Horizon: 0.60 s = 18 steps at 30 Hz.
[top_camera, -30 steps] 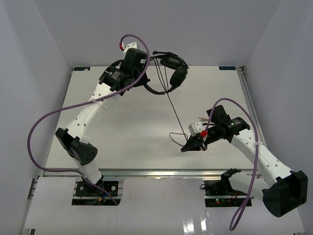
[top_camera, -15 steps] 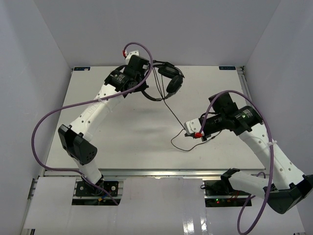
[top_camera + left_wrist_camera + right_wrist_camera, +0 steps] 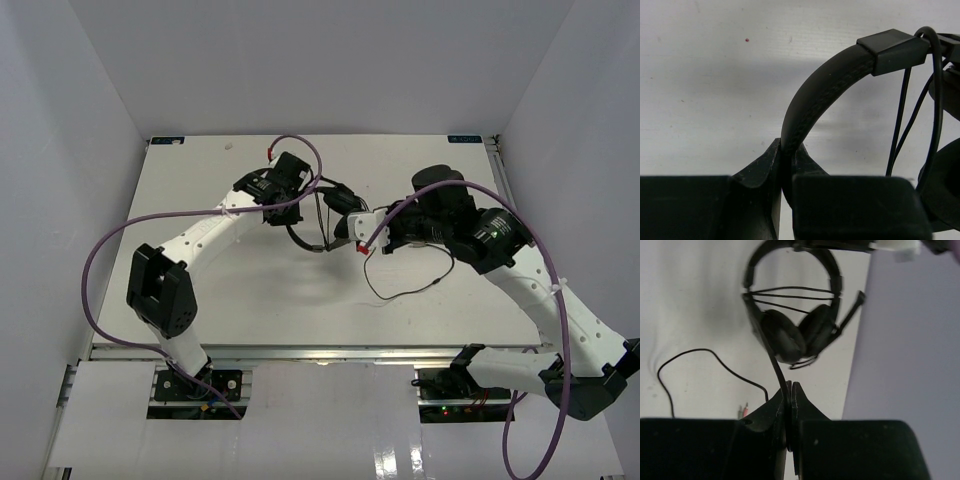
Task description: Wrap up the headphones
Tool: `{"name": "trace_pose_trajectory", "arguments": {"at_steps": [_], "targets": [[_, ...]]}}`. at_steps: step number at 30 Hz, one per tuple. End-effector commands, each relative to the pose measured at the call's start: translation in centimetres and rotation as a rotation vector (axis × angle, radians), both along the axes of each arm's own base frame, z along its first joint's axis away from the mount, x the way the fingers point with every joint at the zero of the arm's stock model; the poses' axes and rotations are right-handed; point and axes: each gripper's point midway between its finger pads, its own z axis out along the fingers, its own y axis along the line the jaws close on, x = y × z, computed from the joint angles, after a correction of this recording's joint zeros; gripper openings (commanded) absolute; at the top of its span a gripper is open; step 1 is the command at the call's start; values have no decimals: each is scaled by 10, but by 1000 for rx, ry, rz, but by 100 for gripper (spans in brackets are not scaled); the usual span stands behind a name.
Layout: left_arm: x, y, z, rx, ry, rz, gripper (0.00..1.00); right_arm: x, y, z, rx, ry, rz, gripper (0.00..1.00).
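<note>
Headphones (image 3: pixel 338 218), earcups (image 3: pixel 785 337) toward right: left pincer (image 3: pixel 786 156) clenched on headband (image 3: pixel 812 97), right pincer (image 3: pixel 790 396) on cord (image 3: pixel 777 371).

No legible text, brand, number or sign is present in any view. Far beyond the left gripper (image 3: pixel 785 165), a small dark tag (image 3: pixel 166 141) sits on the table (image 3: pixel 200 320) rim. A second tag (image 3: pixel 465 139) lies beyond the right gripper (image 3: pixel 790 410). The print on both is too small to read.
</note>
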Motion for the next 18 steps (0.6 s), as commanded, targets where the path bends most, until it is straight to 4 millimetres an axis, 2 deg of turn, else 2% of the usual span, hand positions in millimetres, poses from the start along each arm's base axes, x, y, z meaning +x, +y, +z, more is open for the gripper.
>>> {"name": "trace_pose_trajectory", "arguments": {"at_steps": [1, 3, 6, 10, 18], "targets": [[-8, -4, 24, -79, -71, -77, 0, 44, 5, 69, 193, -221, -180, 8], [-16, -3, 19, -80, -64, -109, 0, 52, 7, 76, 214, -253, -197, 8], [-27, -6, 15, -102, -58, -159, 0, 59, 13, 73, 220, -288, -193, 9], [-42, -14, 22, -127, -76, -247, 0, 69, 14, 57, 178, -340, -202, 10], [-67, -35, 32, -162, -95, -393, 0, 81, 25, 45, 179, -347, -195, 10]]}}
